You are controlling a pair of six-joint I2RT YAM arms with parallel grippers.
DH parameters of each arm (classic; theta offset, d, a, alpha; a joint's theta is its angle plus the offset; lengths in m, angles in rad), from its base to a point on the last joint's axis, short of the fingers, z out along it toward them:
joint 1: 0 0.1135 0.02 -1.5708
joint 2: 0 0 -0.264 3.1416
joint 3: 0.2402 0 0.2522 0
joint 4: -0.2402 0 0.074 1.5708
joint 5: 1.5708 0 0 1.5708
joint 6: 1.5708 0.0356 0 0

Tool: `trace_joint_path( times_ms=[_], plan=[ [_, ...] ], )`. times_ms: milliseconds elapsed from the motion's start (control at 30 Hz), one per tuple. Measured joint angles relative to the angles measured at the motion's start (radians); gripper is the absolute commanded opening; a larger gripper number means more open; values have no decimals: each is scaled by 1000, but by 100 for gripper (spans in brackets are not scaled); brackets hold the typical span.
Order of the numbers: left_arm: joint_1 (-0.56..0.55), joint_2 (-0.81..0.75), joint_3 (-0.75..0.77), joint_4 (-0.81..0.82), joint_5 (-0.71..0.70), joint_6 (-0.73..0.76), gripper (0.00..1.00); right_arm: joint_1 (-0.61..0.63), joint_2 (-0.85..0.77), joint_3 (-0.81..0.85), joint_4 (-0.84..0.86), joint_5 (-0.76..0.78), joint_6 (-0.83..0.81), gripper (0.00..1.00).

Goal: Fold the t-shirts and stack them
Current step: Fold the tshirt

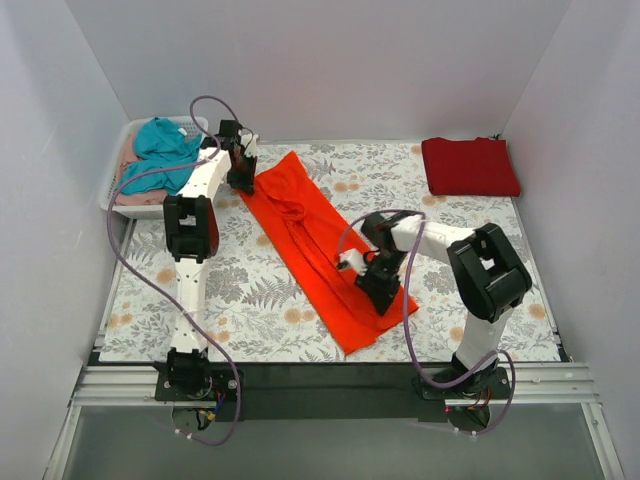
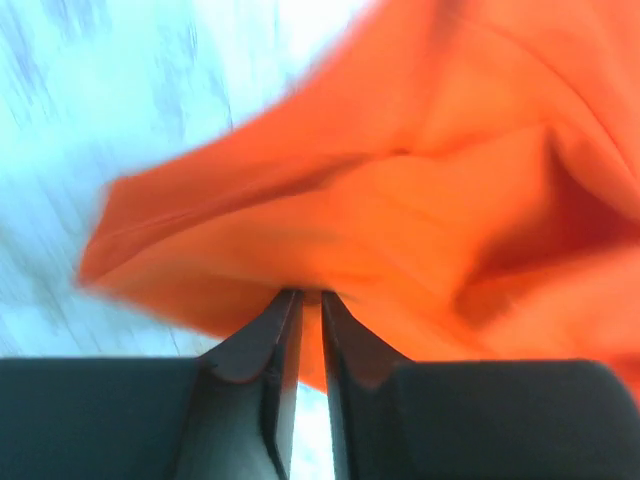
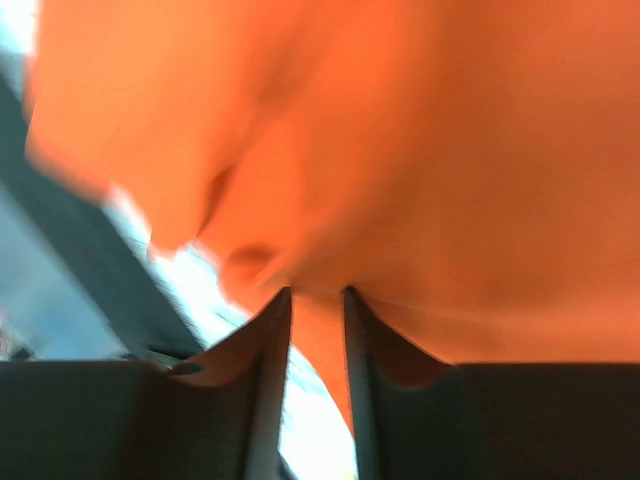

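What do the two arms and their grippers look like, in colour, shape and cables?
Both the left arm and right arm have white links and chunky black joint housings. A thin purple cable loops loosely along each. The left gripper and right gripper have matte black fingers tapering to narrow tips. No markings show.

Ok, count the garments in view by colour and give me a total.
Bright orange-red cotton t-shirt, spread out: 1
Dark crimson cotton t-shirt, folded: 1
Teal garment, crumpled in the white basket: 1
Pale pink garment, under the teal one: 1
Total: 4
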Motion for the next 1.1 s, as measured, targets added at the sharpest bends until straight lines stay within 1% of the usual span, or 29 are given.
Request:
trace_joint_path(
  times_ms=[67, 100, 133, 200, 300, 433, 567, 700, 800, 967, 1100],
  plan=[
    [-9, 98, 175, 10, -7, 31, 22, 142, 0, 0, -2, -85, -10, 39],
    [-14, 103, 188, 16, -7, 39, 24, 183, -1, 7, -6, -131, -14, 40],
    [-20, 90, 167, 26, -3, 47, 26, 204, -2, 19, -18, -173, -14, 40],
    [-32, -4, 19, 66, 17, 54, 27, 198, -2, 60, -38, -227, -13, 41],
    [-45, -185, -219, 105, 76, 41, 26, 143, -2, 139, -35, -267, -3, 40],
    [-54, -382, -389, 138, 169, -15, 21, 83, 6, 217, -11, -267, 26, 36],
    [-58, -494, -546, 180, 241, -87, 16, 66, 62, 234, 26, -214, 58, 32],
    [-71, -478, -678, 221, 274, -152, 14, 66, 135, 203, 65, -165, 75, 27],
    [-87, -421, -716, 227, 275, -173, 14, 64, 145, 154, 86, -185, 101, 27],
    [-98, -369, -695, 225, 280, -176, 14, 99, 103, 60, 140, -251, 149, 27],
    [-109, -299, -593, 190, 291, -167, 14, 203, 98, 11, 170, -344, 183, 36]
  ],
)
